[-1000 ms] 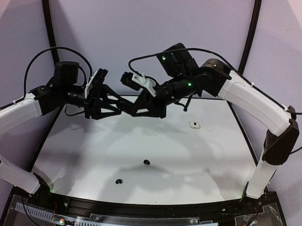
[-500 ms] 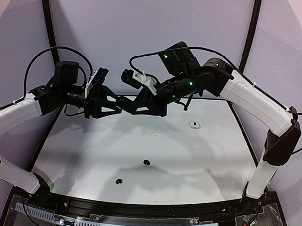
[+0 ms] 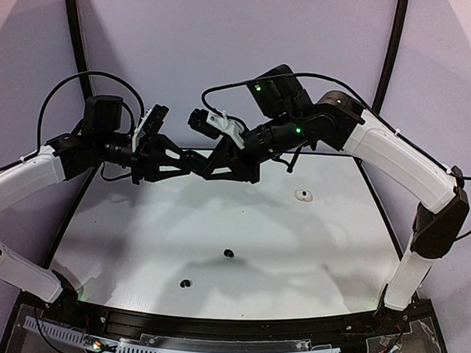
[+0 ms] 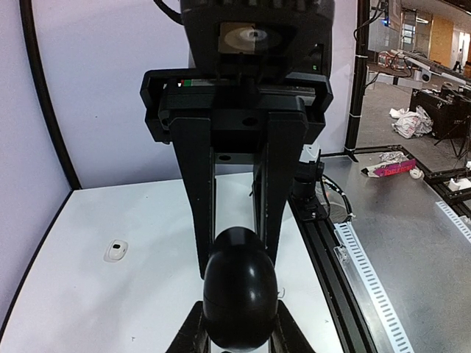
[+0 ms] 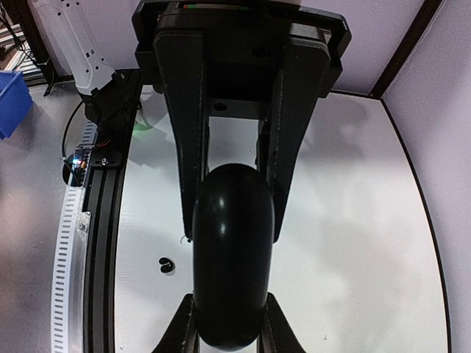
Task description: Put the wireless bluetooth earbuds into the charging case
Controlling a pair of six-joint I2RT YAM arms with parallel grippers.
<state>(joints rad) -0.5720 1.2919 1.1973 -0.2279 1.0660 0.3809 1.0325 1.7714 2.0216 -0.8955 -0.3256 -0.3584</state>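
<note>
A black egg-shaped charging case (image 4: 240, 287) is held in the air above the back of the table, closed as far as I can see. My left gripper (image 4: 240, 327) is shut on its near end. My right gripper (image 5: 231, 323) is shut on the other end of the same case (image 5: 232, 250). In the top view the two grippers meet tip to tip, left (image 3: 188, 164) and right (image 3: 206, 166). Two black earbuds (image 3: 228, 254) (image 3: 186, 283) lie on the front of the table. One shows in the right wrist view (image 5: 166, 265). A small flat white object with a black spot lies at the right; it also shows in the left wrist view (image 4: 115, 251).
The white table (image 3: 295, 256) has a black rail (image 3: 215, 324) along its near edge. Purple walls stand behind and at the sides. Both arms span the back of the table, with cables looping above them.
The two grippers have barely moved. Both still grip the black case. The earbuds on the table have not moved.
</note>
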